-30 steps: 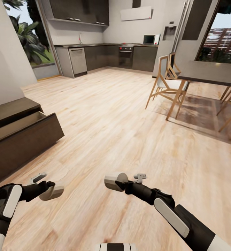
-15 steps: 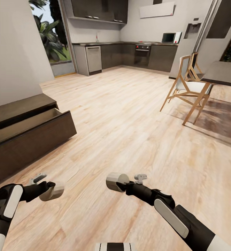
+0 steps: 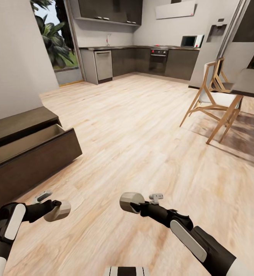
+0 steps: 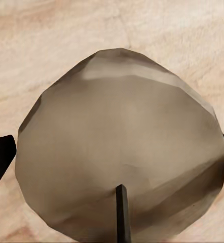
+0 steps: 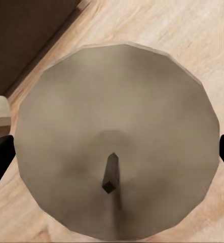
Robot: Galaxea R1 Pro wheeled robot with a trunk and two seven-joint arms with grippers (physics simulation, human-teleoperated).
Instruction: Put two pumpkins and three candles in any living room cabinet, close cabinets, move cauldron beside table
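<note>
Left tool [image 3: 59,210] gripped a candle [image 4: 119,162]; right tool [image 3: 134,202] gripped another candle [image 5: 114,157]. Both hung over the floor [image 3: 142,126], near the cabinet [image 3: 23,153], its drawer open. Candles not yet stowed; pumpkins, third candle, closing and cauldron step look undone.

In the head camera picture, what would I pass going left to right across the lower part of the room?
Open cabinet drawer → candle in the left gripper → candle in the right gripper → wooden chair.
</note>
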